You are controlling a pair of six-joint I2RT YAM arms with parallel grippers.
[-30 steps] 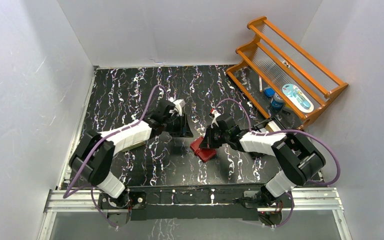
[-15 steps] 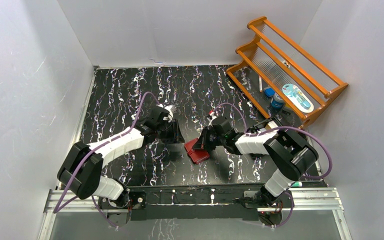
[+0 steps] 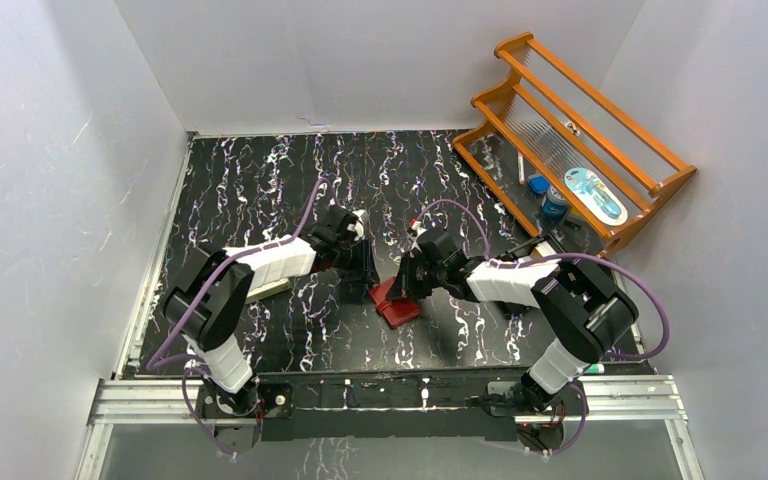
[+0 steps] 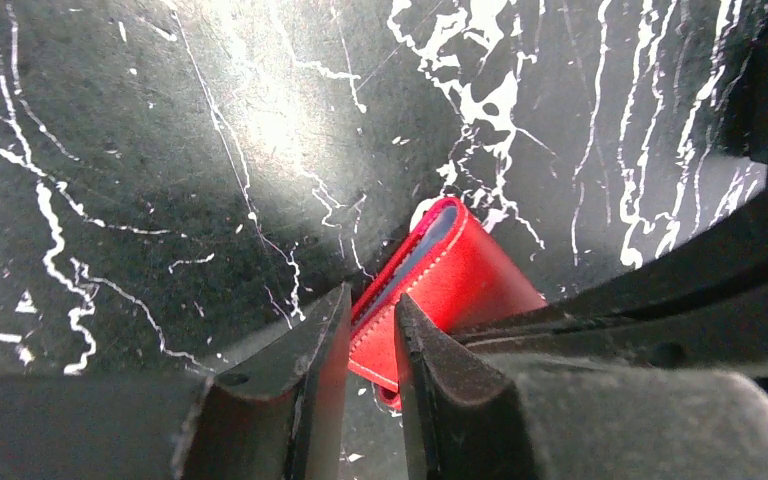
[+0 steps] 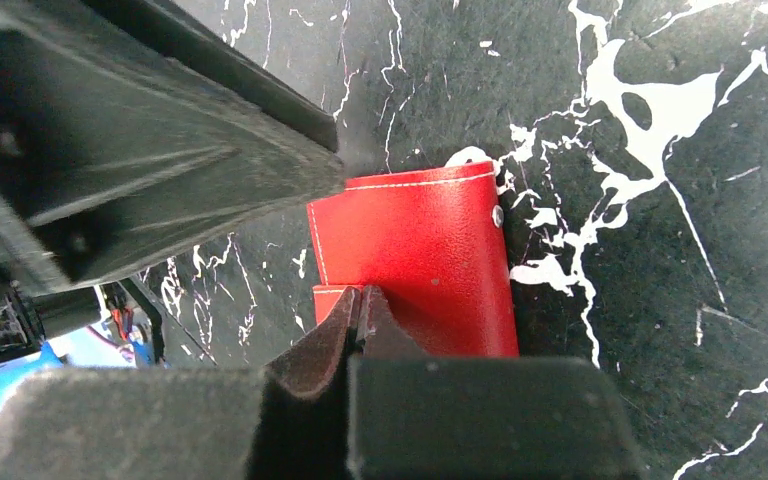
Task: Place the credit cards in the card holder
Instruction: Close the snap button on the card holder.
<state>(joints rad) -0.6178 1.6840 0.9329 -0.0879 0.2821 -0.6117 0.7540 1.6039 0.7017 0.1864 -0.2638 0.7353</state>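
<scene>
R gripper (image 5: 360,300) is clenching on near edge of red card holder (image 3: 392,303), which is lying folded on table (image 3: 260,180) betw. arms, L gripper (image 4: 372,340) is hovering w/ jaws narrowly apart by its corner, no cards showing, so loading prob. all left

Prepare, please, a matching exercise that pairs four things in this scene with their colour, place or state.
Things:
1. card holder
2. left end effector
3. right end effector
4. rack

Descriptions:
A. orange, at the back right
B. jaws shut
C. red, folded, between the two end effectors
D. jaws slightly apart

Pairs: 1-C, 2-D, 3-B, 4-A
</scene>
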